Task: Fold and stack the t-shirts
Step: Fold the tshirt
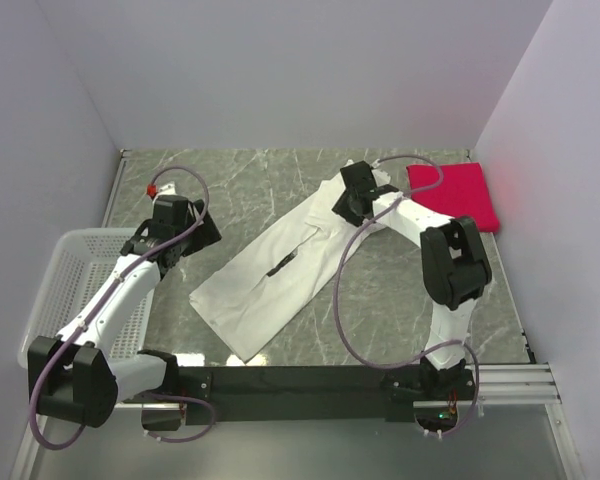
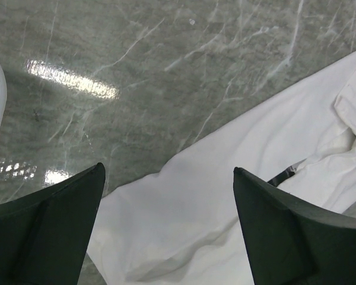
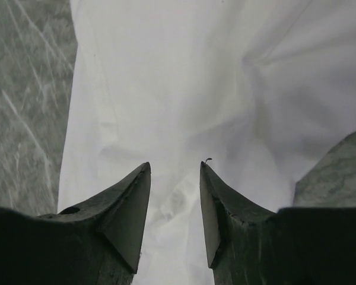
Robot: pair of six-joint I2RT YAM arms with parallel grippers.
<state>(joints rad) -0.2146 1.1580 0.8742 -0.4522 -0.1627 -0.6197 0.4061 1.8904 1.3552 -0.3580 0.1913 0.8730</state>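
The white t-shirt (image 1: 270, 272), soft cloth folded into one long strip with a small black mark, is lying slantwise across the middle of the frame. The red t-shirt (image 1: 455, 193), folded square, is sitting at upper right, making two shirts. The right gripper (image 3: 174, 166) is poised at the strip's upper end, jaws partway apart with rumpled cloth between; whether it is pinching cannot be told. The left gripper (image 2: 169, 172) is gaping wide, holding nothing, above the veined grey marble table (image 1: 230, 180). One white mesh basket (image 1: 70, 275) is sitting at left.
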